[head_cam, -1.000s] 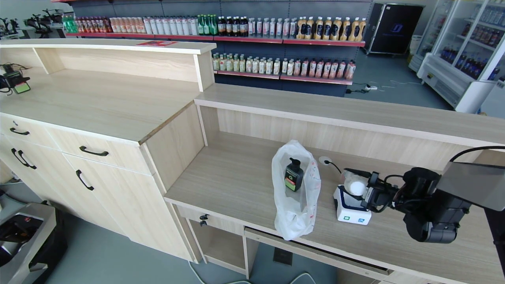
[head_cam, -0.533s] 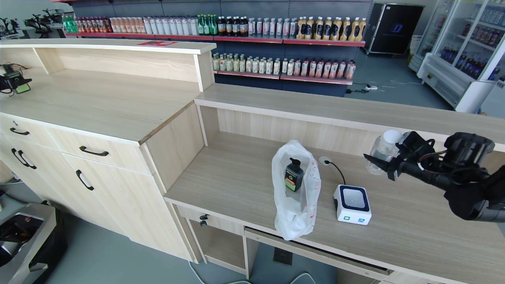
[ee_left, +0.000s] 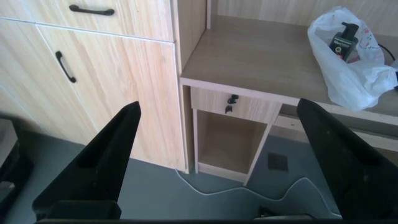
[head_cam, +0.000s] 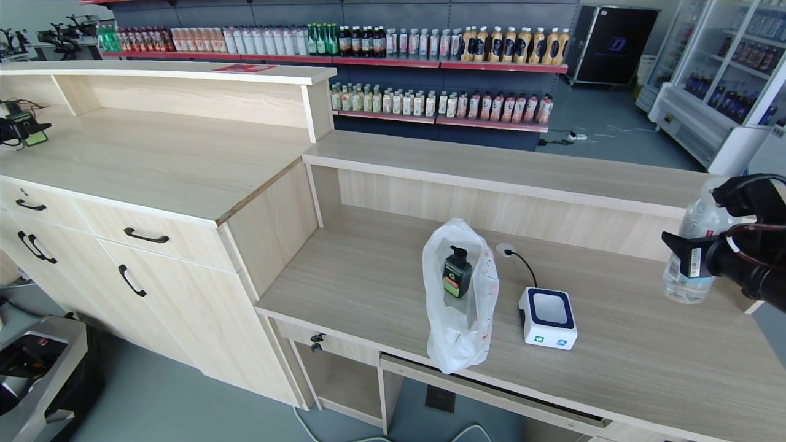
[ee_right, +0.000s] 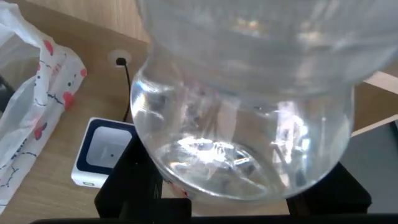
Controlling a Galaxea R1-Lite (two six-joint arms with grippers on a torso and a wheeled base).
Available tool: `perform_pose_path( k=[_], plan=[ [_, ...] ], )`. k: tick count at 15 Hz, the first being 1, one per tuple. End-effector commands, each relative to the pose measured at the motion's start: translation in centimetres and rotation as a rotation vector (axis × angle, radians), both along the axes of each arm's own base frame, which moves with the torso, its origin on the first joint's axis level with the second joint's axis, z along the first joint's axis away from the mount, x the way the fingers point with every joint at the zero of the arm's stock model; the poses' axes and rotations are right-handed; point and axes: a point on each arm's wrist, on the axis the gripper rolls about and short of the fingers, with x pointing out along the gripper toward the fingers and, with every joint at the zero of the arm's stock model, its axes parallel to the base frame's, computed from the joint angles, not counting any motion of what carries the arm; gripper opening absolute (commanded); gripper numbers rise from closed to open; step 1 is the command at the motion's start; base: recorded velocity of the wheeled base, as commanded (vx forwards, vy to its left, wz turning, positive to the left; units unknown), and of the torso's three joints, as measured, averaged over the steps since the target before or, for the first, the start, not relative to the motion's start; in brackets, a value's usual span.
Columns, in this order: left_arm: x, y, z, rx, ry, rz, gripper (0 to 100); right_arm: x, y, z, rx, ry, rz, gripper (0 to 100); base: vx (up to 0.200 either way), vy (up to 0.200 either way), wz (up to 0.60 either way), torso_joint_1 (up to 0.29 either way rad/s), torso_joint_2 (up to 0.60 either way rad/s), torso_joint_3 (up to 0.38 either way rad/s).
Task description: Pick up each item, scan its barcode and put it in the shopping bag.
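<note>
The right gripper (head_cam: 706,242) holds a clear water bottle (head_cam: 689,270) above the right end of the lower checkout counter (head_cam: 626,368), its fingers closed round the bottle's middle. The bottle's long axis runs close to vertical, base down toward the wood and top leaning slightly to the robot's right. A white label strip faces the head camera beside the dark finger crossing the bottle's front. The neck and cap are hard to make out behind the gripper's black housing, and the arm itself is cut off by the frame edge.

From the right wrist, the bottle's rounded shoulder (ee_right: 249,130) looms close to the lens. Past it, the scanner (ee_right: 102,152) and a corner of the shopping bag (ee_right: 31,93) show on the counter below.

On that counter the white scanner (head_cam: 548,317) sits face up, well to the left of the bottle, its black cable (head_cam: 522,263) running back to a round port in the worktop. Just to the scanner's left stands the translucent white shopping bag (head_cam: 460,319), mouth open upward, with a dark pump bottle (head_cam: 457,273) upright inside (its lower part blurred by the plastic).

The left gripper (ee_left: 219,109) is held high in front of the cabinets, fingers spread wide and holding nothing. Beyond it is a locked drawer front (ee_left: 233,106) under the counter edge, with the bag (ee_left: 348,62) above.
</note>
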Motion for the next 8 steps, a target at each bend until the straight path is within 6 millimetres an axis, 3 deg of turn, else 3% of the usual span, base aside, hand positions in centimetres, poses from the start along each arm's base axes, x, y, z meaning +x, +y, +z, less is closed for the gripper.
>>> perform_pose_path(
  k=[1, 3, 6, 8],
  plan=[
    [0.0, 0.0, 0.0, 0.0, 0.0, 0.0, 100, -0.3, 0.6, 0.6, -0.009, -0.024, 0.012, 0, 0.0, 0.0, 0.0, 0.0, 0.0, 0.0],
    [0.0, 0.0, 0.0, 0.0, 0.0, 0.0, 100, -0.3, 0.8, 0.5, -0.012, -0.024, 0.025, 0, 0.0, 0.0, 0.0, 0.0, 0.0, 0.0],
    [0.0, 0.0, 0.0, 0.0, 0.0, 0.0, 100, -0.3, 1.3, 0.6, -0.016, -0.036, 0.107, 0, 0.0, 0.0, 0.6, 0.001, 0.0, 0.005],
    [0.0, 0.0, 0.0, 0.0, 0.0, 0.0, 100, 0.1, 2.6, 0.4, -0.028, -0.044, 0.16, 0, 0.0, 0.0, 0.6, 0.0, 0.0, 0.007]
  ],
)
